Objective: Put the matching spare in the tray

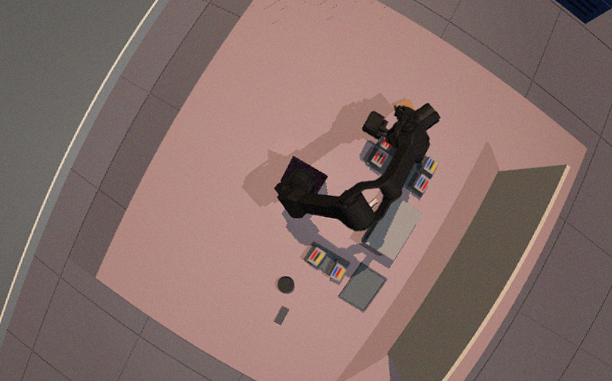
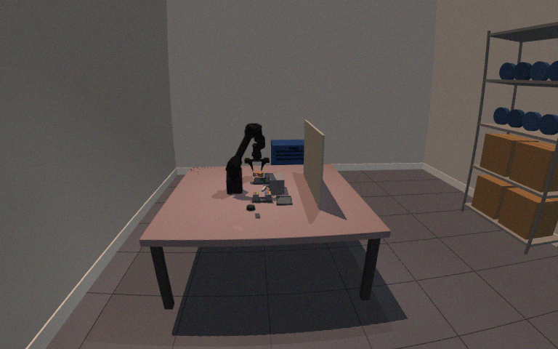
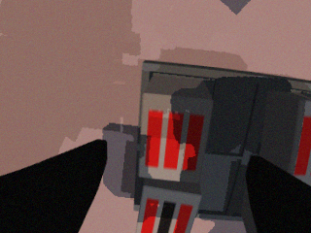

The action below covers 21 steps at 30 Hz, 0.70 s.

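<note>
The spare with three red bars (image 3: 165, 146) (image 1: 385, 143) sits in the end pocket of the dark spares rack (image 3: 221, 186). My gripper (image 3: 178, 158) (image 2: 257, 170) is open above it, a fingertip on each side in the wrist view, not touching it. A red-black-red spare (image 3: 167, 218) (image 1: 378, 158) sits beside it, and part of another spare (image 3: 301, 141) shows at the right edge. The grey mounted unit (image 1: 402, 224) (image 2: 277, 184) stands near the rack; its code is not visible. The shallow grey tray (image 1: 362, 287) (image 2: 284, 201) holds nothing.
A smaller rack (image 1: 327, 265) with two striped blocks lies beside the tray. A black disc (image 1: 285, 284) (image 2: 250, 207) and a small grey block (image 1: 281, 315) (image 2: 257, 215) lie farther along. An orange block (image 1: 405, 103) is beyond the spares. A tall panel (image 1: 478, 263) (image 2: 312, 164) stands behind the unit.
</note>
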Tool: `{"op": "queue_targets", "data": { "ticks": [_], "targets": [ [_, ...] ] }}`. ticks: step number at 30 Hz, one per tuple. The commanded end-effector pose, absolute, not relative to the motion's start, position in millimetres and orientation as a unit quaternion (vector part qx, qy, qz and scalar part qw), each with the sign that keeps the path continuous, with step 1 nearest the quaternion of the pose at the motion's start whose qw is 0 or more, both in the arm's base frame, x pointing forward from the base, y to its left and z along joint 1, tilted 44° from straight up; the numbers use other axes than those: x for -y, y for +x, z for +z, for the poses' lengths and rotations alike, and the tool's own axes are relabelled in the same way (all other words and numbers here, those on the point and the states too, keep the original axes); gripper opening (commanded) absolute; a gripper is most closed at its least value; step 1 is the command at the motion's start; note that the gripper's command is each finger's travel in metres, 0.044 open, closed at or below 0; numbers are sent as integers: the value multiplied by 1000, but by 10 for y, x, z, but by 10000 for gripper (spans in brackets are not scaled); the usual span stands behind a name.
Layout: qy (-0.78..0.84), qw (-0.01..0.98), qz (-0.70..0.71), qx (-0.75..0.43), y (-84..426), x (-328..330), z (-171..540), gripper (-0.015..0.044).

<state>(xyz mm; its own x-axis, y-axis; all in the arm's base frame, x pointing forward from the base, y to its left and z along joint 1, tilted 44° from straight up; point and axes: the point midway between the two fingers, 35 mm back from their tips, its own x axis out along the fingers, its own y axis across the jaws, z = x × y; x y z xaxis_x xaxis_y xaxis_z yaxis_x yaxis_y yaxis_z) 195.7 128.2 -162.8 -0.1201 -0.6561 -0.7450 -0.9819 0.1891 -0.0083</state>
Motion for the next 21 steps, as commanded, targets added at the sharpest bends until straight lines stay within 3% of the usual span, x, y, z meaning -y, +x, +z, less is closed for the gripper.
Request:
{"op": "queue_targets", "data": {
  "ticks": [1, 21],
  "targets": [
    [-585, 314, 256, -703, 1950, -1217, -1682, 300],
    [-585, 313, 255, -703, 1901, -982, -1915, 300]
  ]
}}
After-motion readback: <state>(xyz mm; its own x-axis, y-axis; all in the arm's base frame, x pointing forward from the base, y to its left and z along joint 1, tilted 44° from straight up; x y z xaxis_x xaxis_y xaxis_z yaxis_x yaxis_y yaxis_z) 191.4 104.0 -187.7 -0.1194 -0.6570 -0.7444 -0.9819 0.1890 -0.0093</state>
